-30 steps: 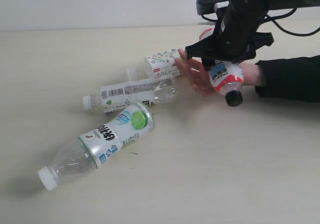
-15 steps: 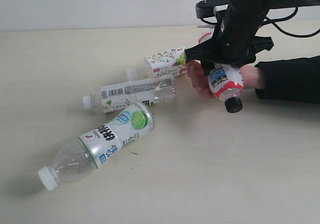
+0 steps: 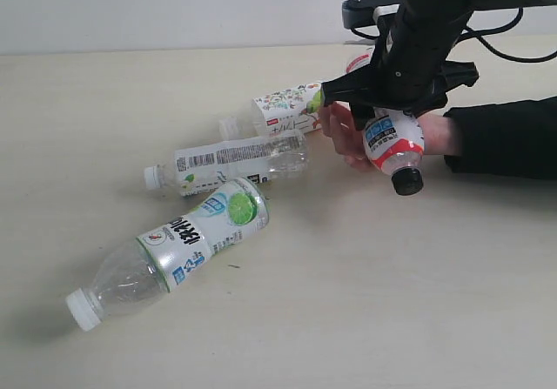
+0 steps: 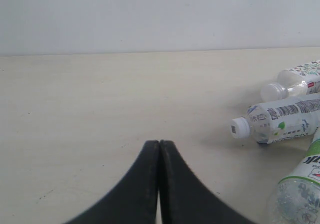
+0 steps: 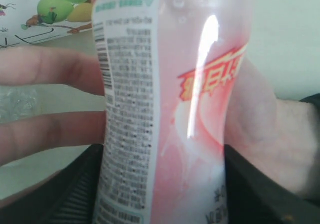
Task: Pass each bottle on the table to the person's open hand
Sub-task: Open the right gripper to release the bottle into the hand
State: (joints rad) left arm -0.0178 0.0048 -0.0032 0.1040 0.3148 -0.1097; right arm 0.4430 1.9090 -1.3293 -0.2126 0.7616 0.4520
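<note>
My right gripper (image 3: pixel 383 110) is shut on the red-white bottle (image 3: pixel 393 143), black cap (image 3: pixel 406 181) pointing down, held against the person's open hand (image 3: pixel 344 137). In the right wrist view the red-white bottle (image 5: pixel 170 103) fills the frame between both fingers (image 5: pixel 75 194), with the hand's fingers (image 5: pixel 45 134) behind it. On the table (image 3: pixel 365 302) lie the fruit-label bottle (image 3: pixel 278 110), the barcode bottle (image 3: pixel 231 161) and the lime-label bottle (image 3: pixel 174 248). My left gripper (image 4: pixel 159 145) is shut on nothing, out of the exterior view, some way from the barcode bottle (image 4: pixel 280 124).
The person's black sleeve (image 3: pixel 505 137) lies along the table's right side. A black cable (image 3: pixel 513 50) hangs behind my right arm. A pale wall (image 3: pixel 174 6) borders the table's far edge.
My right gripper and the red-white bottle dipped slightly toward the palm, then settled. The hand's fingers curled a little closer to the bottle. The other three bottles have not moved.
</note>
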